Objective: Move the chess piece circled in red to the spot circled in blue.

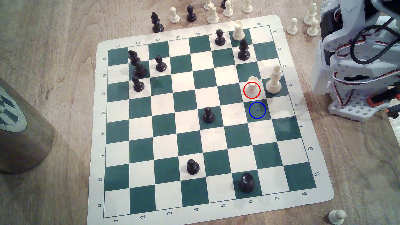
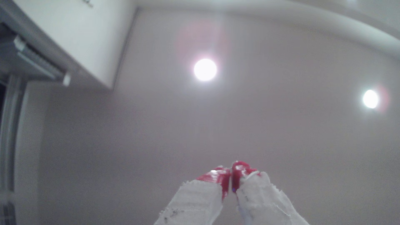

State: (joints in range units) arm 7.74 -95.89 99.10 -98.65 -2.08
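Item: short cream-white plastic rook (image 1: pixel 252 87) with notched top, upright on a white square ringed in red, near the exterior view's right edge of the green-and-white chessboard mat (image 1: pixel 307 195). Adjacent: taller cream crowned piece (image 1: pixel 274 80) just beside it, toward the exterior view's right. Target: dark green square with blue ring (image 1: pixel 257 110), the next square nearer the camera, unoccupied. Gripper (image 2: pixel 231 175): red-tipped, tape-wrapped fingers, tips together, holding nothing, pointed at a ceiling with two round lamps; well apart from the rook.

Rook (image 1: pixel 252 86) looks like smooth cream plastic, slightly glossy. Board mat (image 1: pixel 324 190) is matt and flexible-looking, table (image 1: pixel 65 32) is grainy wood. Gripper (image 2: pixel 230 175) tips: shiny red, white cloth tape.
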